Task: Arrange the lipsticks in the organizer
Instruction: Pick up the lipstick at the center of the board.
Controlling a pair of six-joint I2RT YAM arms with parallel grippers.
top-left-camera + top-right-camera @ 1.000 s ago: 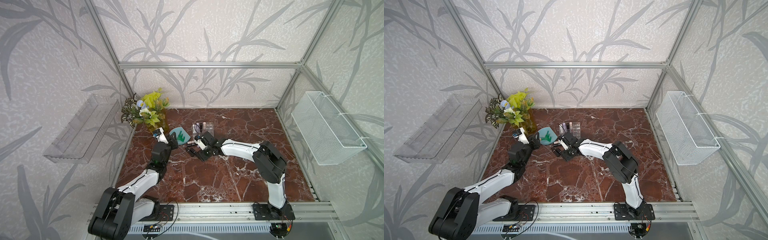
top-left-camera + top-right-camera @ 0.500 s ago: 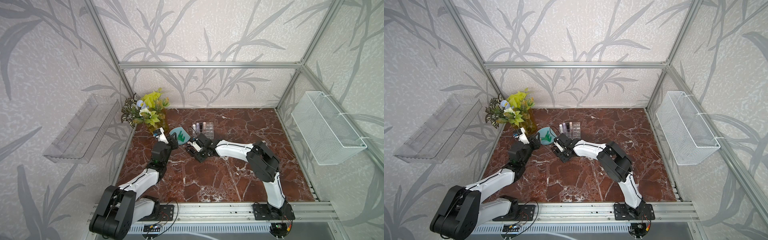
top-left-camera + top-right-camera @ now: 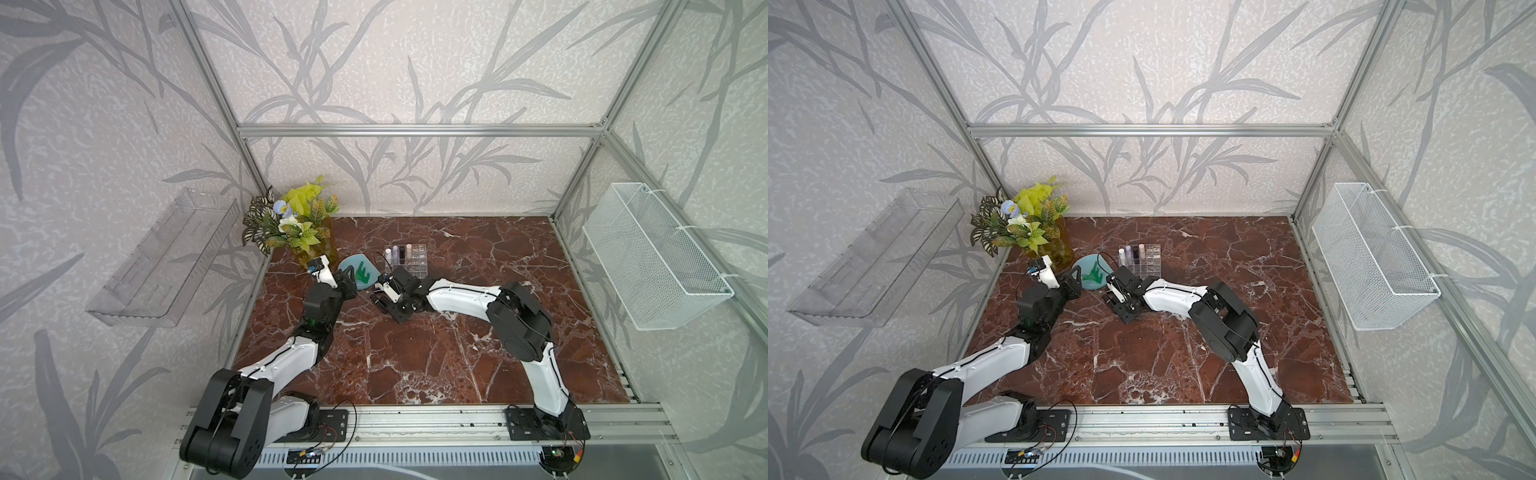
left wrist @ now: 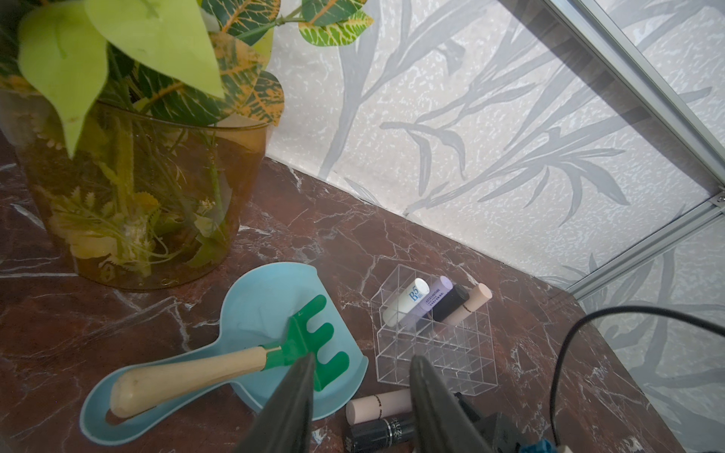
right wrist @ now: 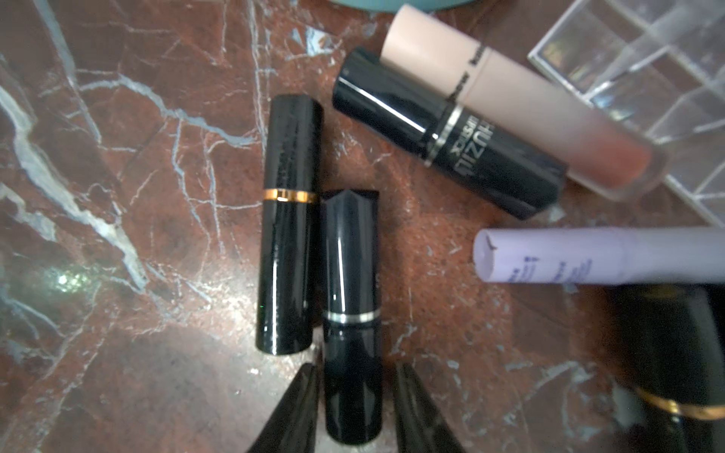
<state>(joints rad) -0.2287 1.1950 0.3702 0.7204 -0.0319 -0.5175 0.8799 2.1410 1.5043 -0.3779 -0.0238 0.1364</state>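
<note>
Left gripper: jaws part-open, nothing between them. Right gripper: jaws narrow, flanking black tube; contact unclear.

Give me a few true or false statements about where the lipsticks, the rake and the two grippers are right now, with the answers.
Four lipsticks stand in the organizer. True.
The green rake lies on bare marble. False: it lies in the blue scoop.
The right gripper straddles a black silver-banded lipstick lying flat. True.
The left gripper holds a lilac lipstick. False: its jaws stand apart with nothing between them.
</note>
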